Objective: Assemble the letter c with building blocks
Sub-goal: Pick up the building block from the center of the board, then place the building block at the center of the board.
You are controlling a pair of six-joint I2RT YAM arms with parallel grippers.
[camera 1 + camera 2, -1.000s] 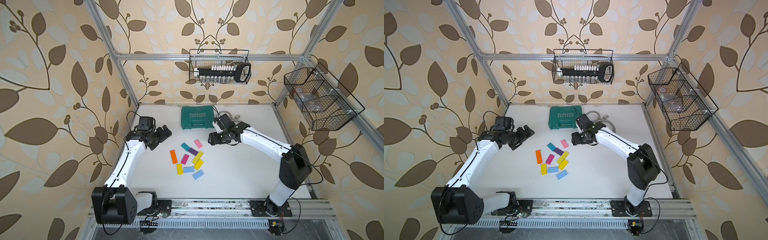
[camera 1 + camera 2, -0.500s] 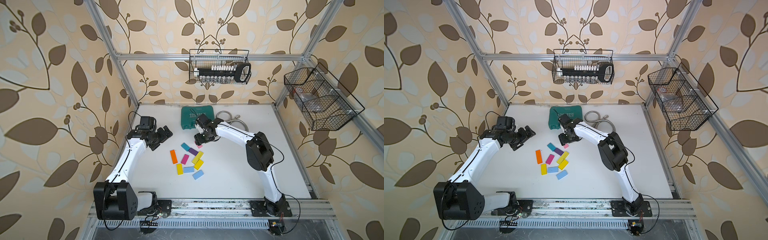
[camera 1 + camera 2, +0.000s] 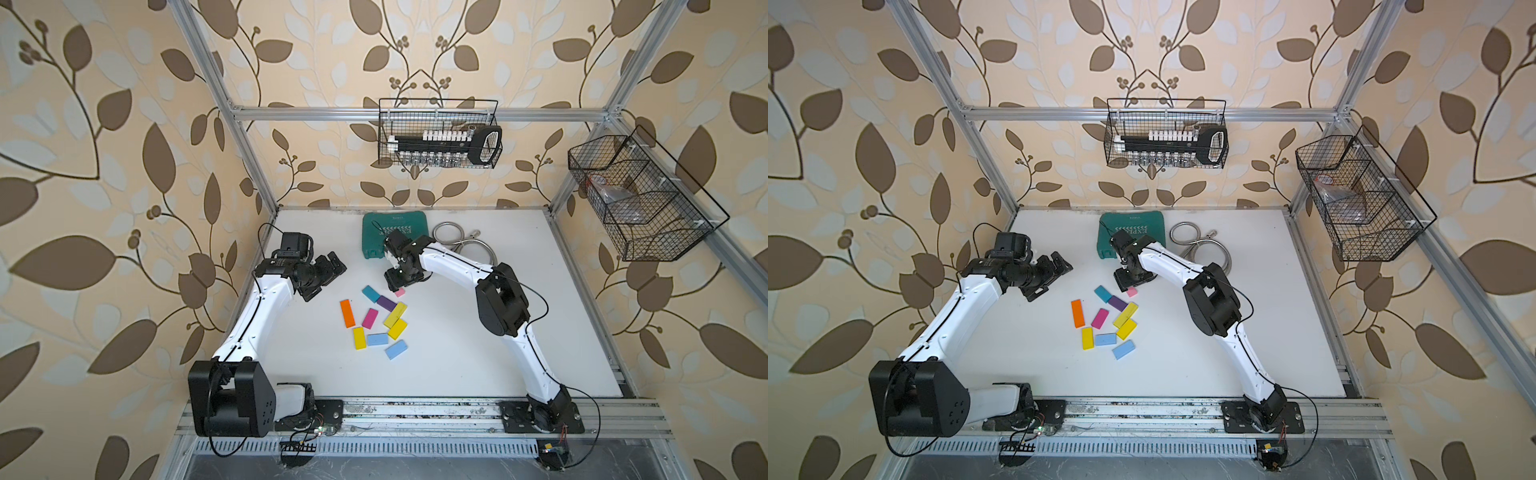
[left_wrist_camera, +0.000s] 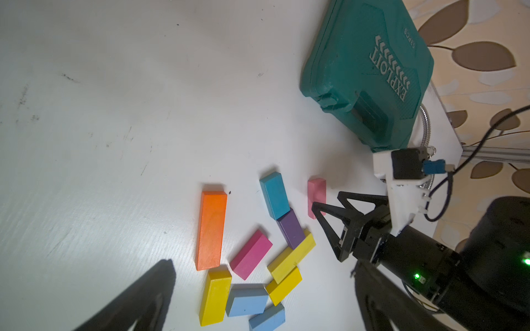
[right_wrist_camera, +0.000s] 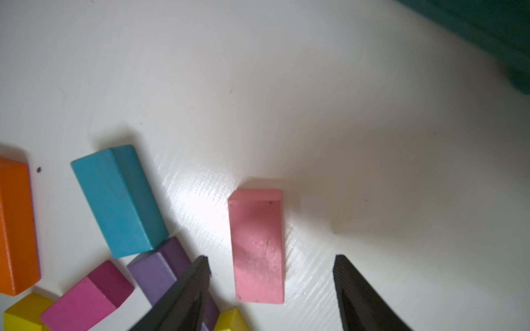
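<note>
The right fingers (image 5: 183, 292) stand apart, straddling the pink block (image 5: 258, 243) without contact. That block lies flat on the worktop (image 3: 478, 332), near the purple block (image 5: 155, 272), not touching. The left fingers (image 4: 137, 298) stand apart, empty, near the other blocks (image 4: 210, 229), scattered loose at mid-worktop.

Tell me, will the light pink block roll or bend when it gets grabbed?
Probably not: the light pink block lies flat with square edges, so it shouldn't roll. It looks solid and stiff. Its smooth faces might slip slightly.
</note>
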